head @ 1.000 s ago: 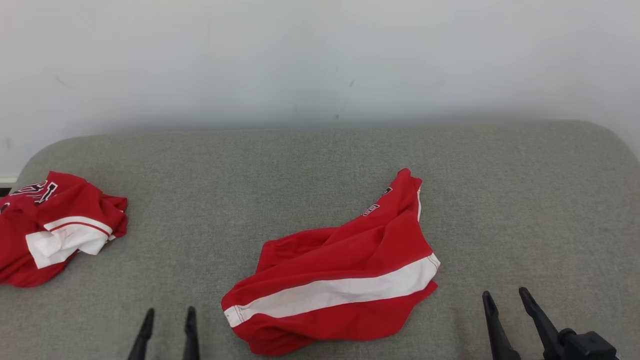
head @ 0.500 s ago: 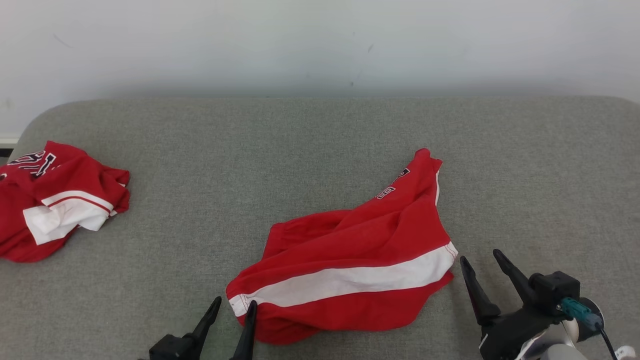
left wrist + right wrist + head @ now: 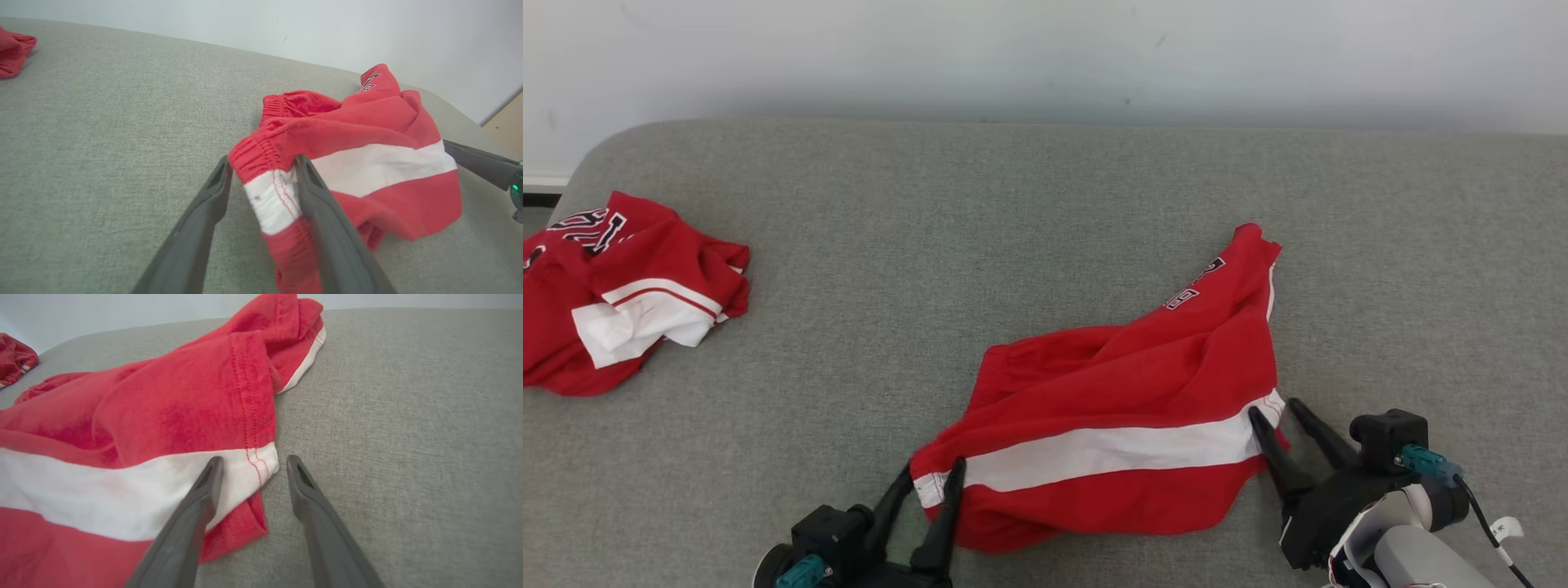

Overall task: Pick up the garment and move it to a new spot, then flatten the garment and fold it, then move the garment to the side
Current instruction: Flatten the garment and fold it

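Both grippers have closed in on the garment [image 3: 1111, 416] from the near edge, one at each end of its white band [image 3: 1111, 451]. The garment is a pair of red knit shorts, crumpled, lying at the near middle of the cushion [image 3: 1013, 245]. Its long axis runs left to right along the band, rising slightly to the right. A narrow peak with black-and-white lettering points away toward the far right, and the gathered elastic waistband sits at the left end.

The left gripper [image 3: 933, 469] straddles the waistband corner. Its fingers stand apart with the band's stitched end between them, not pinched. The right gripper [image 3: 1273, 407] is likewise parted at the hem. One finger lies over the white band, the other on bare cushion just beside the cloth.

The cushion is grey woven fabric with rounded corners. A second red garment [image 3: 629, 294] with white trim lies bunched at the far left, well apart. A pale wall [image 3: 1045, 57] rises behind.
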Available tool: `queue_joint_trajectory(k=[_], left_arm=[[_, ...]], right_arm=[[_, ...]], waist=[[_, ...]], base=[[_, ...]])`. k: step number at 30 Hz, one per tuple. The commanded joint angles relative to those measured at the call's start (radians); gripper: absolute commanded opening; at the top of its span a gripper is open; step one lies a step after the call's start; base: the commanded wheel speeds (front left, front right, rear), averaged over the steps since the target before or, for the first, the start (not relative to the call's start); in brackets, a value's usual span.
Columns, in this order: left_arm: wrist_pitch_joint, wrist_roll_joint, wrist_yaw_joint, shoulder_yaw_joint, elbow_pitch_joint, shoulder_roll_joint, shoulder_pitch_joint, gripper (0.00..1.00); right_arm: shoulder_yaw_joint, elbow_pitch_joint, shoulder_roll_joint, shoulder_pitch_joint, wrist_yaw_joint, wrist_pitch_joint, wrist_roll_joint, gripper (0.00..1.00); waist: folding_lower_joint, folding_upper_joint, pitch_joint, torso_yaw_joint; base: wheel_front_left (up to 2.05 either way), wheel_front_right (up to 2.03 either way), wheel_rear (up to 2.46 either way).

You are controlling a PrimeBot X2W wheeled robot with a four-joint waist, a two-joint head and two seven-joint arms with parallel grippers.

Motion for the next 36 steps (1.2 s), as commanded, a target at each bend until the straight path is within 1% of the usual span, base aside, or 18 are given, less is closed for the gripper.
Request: queue_joint_trajectory(k=[1,4,9,12,15,19,22,28,34,35,36], left_arm=[[-0.003,-0.011,0.001,-0.004,0.001,0.003,-0.008,0.00],[-0.003,-0.019,0.001,-0.009,-0.005,-0.004,-0.016,0.00],[-0.003,-0.020,0.001,0.002,-0.019,-0.011,0.003,0.00],[-0.003,-0.015,0.001,0.011,-0.044,-0.014,0.016,0.00],[-0.003,-0.006,0.001,0.032,-0.067,-0.007,0.029,0.00],[-0.003,0.007,0.001,0.055,-0.100,-0.003,0.037,0.00],[-0.003,0.009,0.001,0.062,-0.117,0.004,0.031,0.00],[-0.003,0.016,0.001,0.060,-0.130,-0.001,0.035,0.00],[-0.003,0.020,0.001,0.067,-0.105,-0.009,0.080,0.00],[-0.003,0.020,0.001,0.072,-0.101,-0.012,0.089,0.26],[-0.003,0.025,0.001,0.080,-0.096,-0.014,0.096,0.49]], right_arm=[[0.004,0.003,-0.005,-0.009,-0.002,-0.008,0.009,0.00],[0.034,0.015,-0.012,-0.015,-0.002,-0.021,0.037,0.00],[0.044,-0.011,-0.025,-0.002,-0.002,-0.034,0.077,0.00],[0.000,-0.076,-0.032,0.022,-0.002,-0.035,0.084,0.00],[-0.039,-0.142,-0.039,0.061,-0.002,-0.035,0.060,0.00],[-0.087,-0.228,-0.029,0.106,-0.002,-0.035,0.037,0.00],[-0.103,-0.269,-0.024,0.118,-0.002,-0.034,0.024,0.00],[-0.116,-0.300,-0.014,0.140,-0.002,-0.034,0.002,0.00],[-0.144,-0.299,-0.003,0.189,-0.002,-0.034,-0.007,0.00],[-0.151,-0.298,-0.001,0.198,-0.002,-0.034,-0.007,0.00],[-0.158,-0.299,0.001,0.205,-0.002,-0.034,-0.010,0.02]], waist=[[-0.0002,-0.0001,0.001,0.003],[-0.0002,-0.0001,-0.002,0.003],[-0.0002,-0.0001,-0.018,-0.012],[-0.0002,-0.0001,-0.028,-0.023],[-0.0002,-0.0001,-0.041,-0.036],[-0.0002,-0.0001,-0.055,-0.053],[-0.0002,-0.0001,-0.065,-0.063],[-0.0002,-0.0001,-0.081,-0.069],[-0.0002,-0.0001,-0.097,-0.065],[-0.0002,-0.0001,-0.099,-0.064],[-0.0002,-0.0001,-0.102,-0.063]], base=[[0.00,0.00,0.00],[0.00,0.00,0.00],[0.00,0.00,0.00],[0.00,0.00,0.00],[0.00,0.00,0.00],[0.00,0.00,0.00],[0.00,0.00,0.00],[0.00,0.00,0.00],[0.00,0.00,0.00],[0.00,0.00,0.00],[0.00,0.00,0.00]])
